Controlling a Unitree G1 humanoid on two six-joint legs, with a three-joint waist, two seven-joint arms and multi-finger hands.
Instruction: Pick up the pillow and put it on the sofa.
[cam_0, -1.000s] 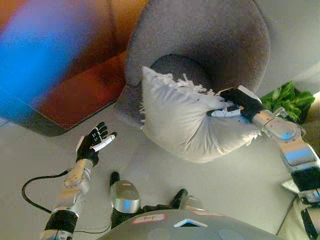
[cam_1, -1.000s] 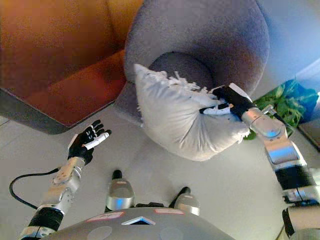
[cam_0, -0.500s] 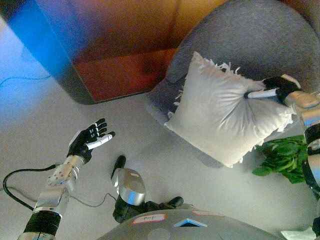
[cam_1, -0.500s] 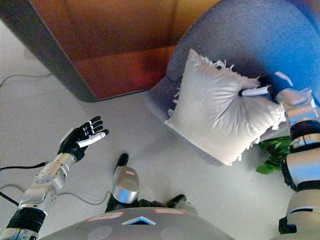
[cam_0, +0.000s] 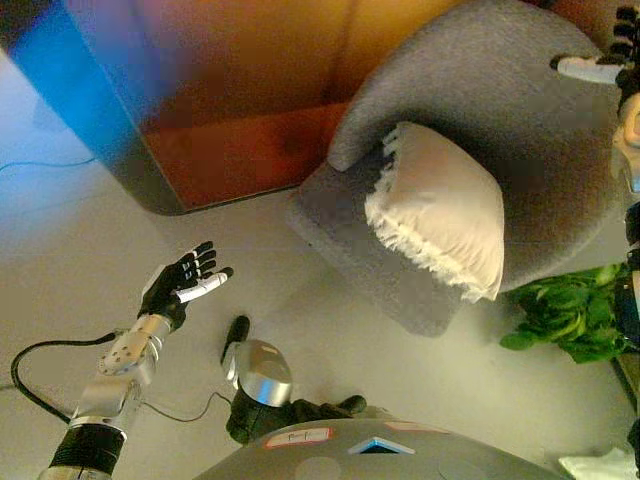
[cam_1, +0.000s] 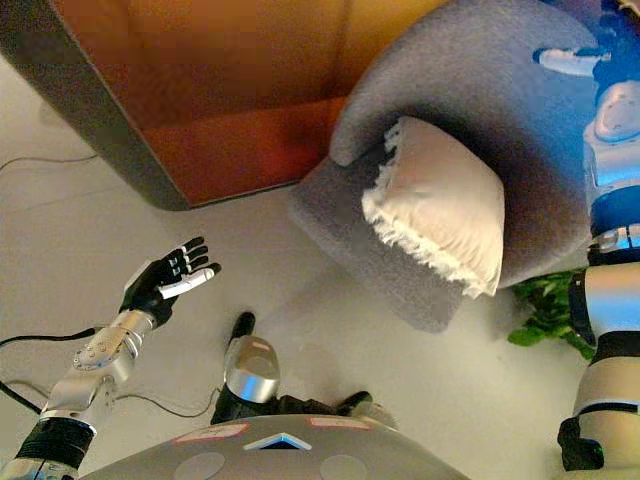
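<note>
A white pillow (cam_0: 440, 208) with a fringed edge lies on the seat of the grey round sofa chair (cam_0: 480, 70), leaning against its backrest. My right hand (cam_0: 612, 55) is up at the top right, over the backrest rim, open and empty, clear of the pillow; it also shows in the right eye view (cam_1: 590, 58). My left hand (cam_0: 182, 285) is open, palm facing inward, over the floor at the lower left, far from the sofa chair.
An orange-brown wooden cabinet (cam_0: 230, 110) with a dark edge stands at the upper left, close beside the sofa chair. A green plant (cam_0: 560, 315) sits on the floor at the chair's lower right. Pale floor (cam_0: 330, 370) lies in front.
My right hand has let go of the pillow and lifted away to the upper right. The pillow has dropped onto the seat. My left hand has stayed put.
</note>
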